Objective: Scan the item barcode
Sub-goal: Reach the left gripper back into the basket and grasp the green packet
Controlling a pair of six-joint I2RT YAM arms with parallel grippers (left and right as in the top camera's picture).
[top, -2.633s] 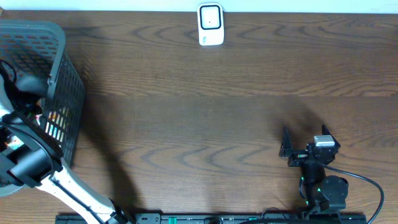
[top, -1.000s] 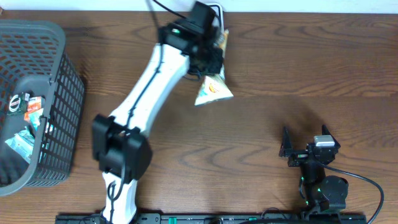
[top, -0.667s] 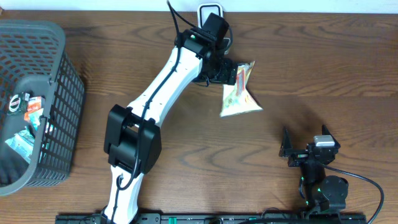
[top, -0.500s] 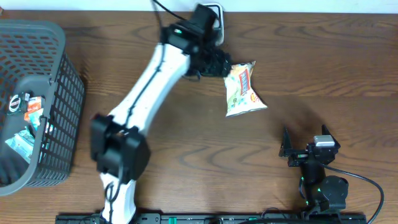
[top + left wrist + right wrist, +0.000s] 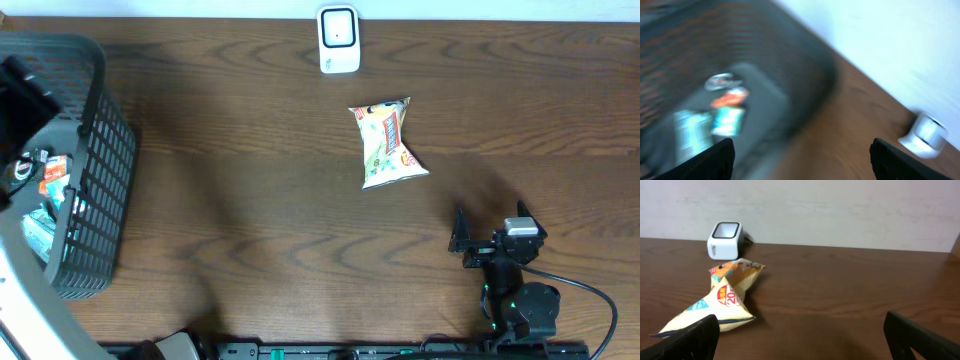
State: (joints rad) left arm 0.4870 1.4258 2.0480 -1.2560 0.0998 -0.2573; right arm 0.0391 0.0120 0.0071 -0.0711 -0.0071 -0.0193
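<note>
Released since half a second ago, the snack bag (image 5: 388,145) now lies flat and alone on the table (image 5: 250,220), near the scanner (image 5: 339,40), a little in front of it and to its right. The left arm has swung from beside the scanner to the basket (image 5: 100,150), which stands well apart from the scanner on its left.

The left gripper (image 5: 801,150) hangs over the basket with its jaws spread wide and nothing between them. Its wrist view is smeared by motion, so the packets (image 5: 725,107) on the basket floor show only as coloured blurs.

The step in hand looks like fetching another item to carry to the scanner. To do it well, I would:
- let the arm settle until the packets read sharply
- single out one packet that lies clear of the basket wall
- come straight down so neither finger snags the mesh
- pinch the packet by an edge, leaving the printed faces free to turn toward the scanner's window

The right gripper (image 5: 800,330) rests well in front of the scanner, jaws fully apart and empty, facing the bag.
</note>
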